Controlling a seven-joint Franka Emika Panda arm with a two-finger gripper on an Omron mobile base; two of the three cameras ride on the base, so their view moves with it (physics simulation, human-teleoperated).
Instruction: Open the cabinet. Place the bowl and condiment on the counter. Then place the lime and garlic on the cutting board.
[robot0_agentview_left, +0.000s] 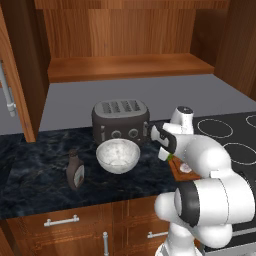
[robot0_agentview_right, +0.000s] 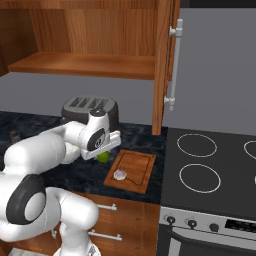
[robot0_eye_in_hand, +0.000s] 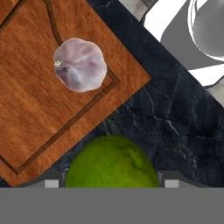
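My gripper (robot0_eye_in_hand: 111, 180) is shut on the bright green lime (robot0_eye_in_hand: 111, 161), whose sides meet both finger tips. It hovers over the dark counter (robot0_eye_in_hand: 175, 127), just off the corner of the cutting board (robot0_eye_in_hand: 35, 109). The pale purplish garlic (robot0_eye_in_hand: 80, 64) lies on the board. From the right base view, the lime (robot0_agentview_right: 103, 157) hangs under the gripper (robot0_agentview_right: 102, 151), left of the cutting board (robot0_agentview_right: 135, 167) and garlic (robot0_agentview_right: 120, 174). The marbled bowl (robot0_agentview_left: 118, 156) and the brown condiment bottle (robot0_agentview_left: 75, 171) stand on the counter (robot0_agentview_left: 35, 165). The cabinet (robot0_agentview_left: 125, 65) is open, its shelf bare.
A dark toaster (robot0_agentview_left: 120, 120) stands behind the bowl. The black stovetop (robot0_agentview_right: 215, 170) lies right of the board. One open cabinet door (robot0_agentview_right: 162, 65) with a long silver handle (robot0_agentview_right: 174, 65) juts out above the board's far side. The other door (robot0_agentview_left: 15, 75) hangs at far left.
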